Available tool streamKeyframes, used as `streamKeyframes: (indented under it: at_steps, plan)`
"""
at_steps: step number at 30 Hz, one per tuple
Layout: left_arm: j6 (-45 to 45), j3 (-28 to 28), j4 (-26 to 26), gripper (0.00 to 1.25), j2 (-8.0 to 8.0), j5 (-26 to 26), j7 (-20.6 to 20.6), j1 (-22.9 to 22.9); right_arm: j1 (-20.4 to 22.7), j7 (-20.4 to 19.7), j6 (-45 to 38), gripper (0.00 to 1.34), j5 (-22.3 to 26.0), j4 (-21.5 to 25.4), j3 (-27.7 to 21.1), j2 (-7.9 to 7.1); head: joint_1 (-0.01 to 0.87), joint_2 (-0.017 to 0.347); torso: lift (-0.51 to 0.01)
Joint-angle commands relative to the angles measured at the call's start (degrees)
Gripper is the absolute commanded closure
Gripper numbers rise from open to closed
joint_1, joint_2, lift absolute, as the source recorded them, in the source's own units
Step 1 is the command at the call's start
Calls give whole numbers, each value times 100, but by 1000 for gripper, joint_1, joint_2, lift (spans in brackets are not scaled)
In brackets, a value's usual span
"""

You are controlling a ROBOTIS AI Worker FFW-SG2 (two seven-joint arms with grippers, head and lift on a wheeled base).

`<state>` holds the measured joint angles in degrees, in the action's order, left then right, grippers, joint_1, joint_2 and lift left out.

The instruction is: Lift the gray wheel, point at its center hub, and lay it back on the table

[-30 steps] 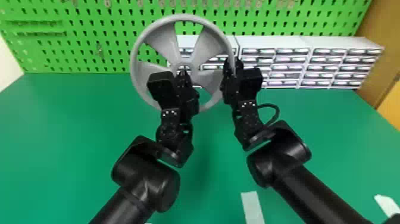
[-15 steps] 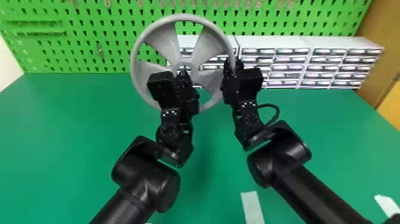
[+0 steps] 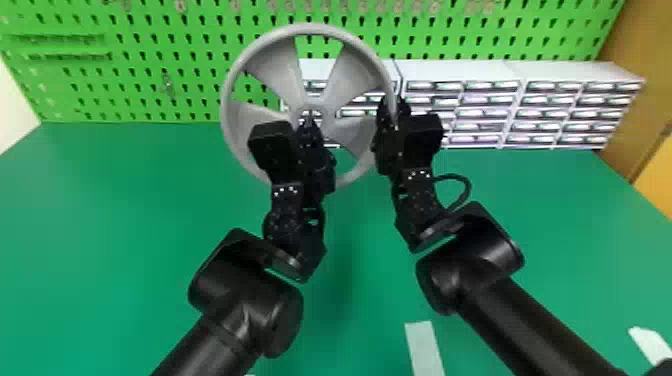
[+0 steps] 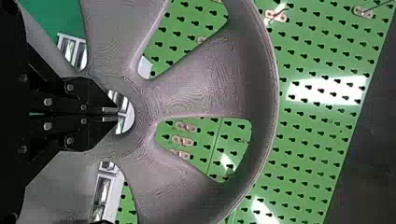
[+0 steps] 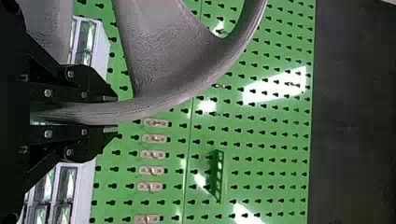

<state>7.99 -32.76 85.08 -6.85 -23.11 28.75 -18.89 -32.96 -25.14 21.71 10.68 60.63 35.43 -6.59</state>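
The gray wheel (image 3: 285,70) is held up above the table (image 3: 125,240), its face toward the head camera. My right gripper (image 3: 392,112) is shut on the wheel's right rim; in the right wrist view the rim (image 5: 154,105) passes between the fingers of my right gripper (image 5: 110,115). In front of the center hub stands my left gripper (image 3: 309,119), its tips together. In the left wrist view those tips of my left gripper (image 4: 110,115) lie over the hub hole of the wheel (image 4: 201,88), holding nothing; whether they touch the hub I cannot tell.
White drawer units (image 3: 465,75) stand at the back, behind and right of the wheel. A green pegboard (image 3: 140,70) rises behind the table. A white strip (image 3: 424,345) lies near the table's front, and another (image 3: 652,345) lies farther right.
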Motion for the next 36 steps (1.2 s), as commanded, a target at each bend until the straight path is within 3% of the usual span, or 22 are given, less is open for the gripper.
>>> streamKeyframes:
  at_steps: [1, 16, 32, 36]
  plan:
    - [18, 6, 9, 1190, 0, 0, -1, 26, 0, 0, -9, 1271, 4, -8, -18, 0, 692, 48, -96]
    - [10, -38, 492, 1190, -26, 17, -1, 289, 9, 0, -35, 1271, 4, 1, -115, 9, 692, 48, -96]
    - [-78, -20, 1151, 1188, -167, -79, 8, 676, 0, 0, -123, 1271, 31, -25, -106, 0, 692, 48, -96]
    - [-131, -29, 1450, 1187, -264, -79, 17, 825, -9, 0, -149, 1271, 31, -34, -133, 0, 692, 48, -96]
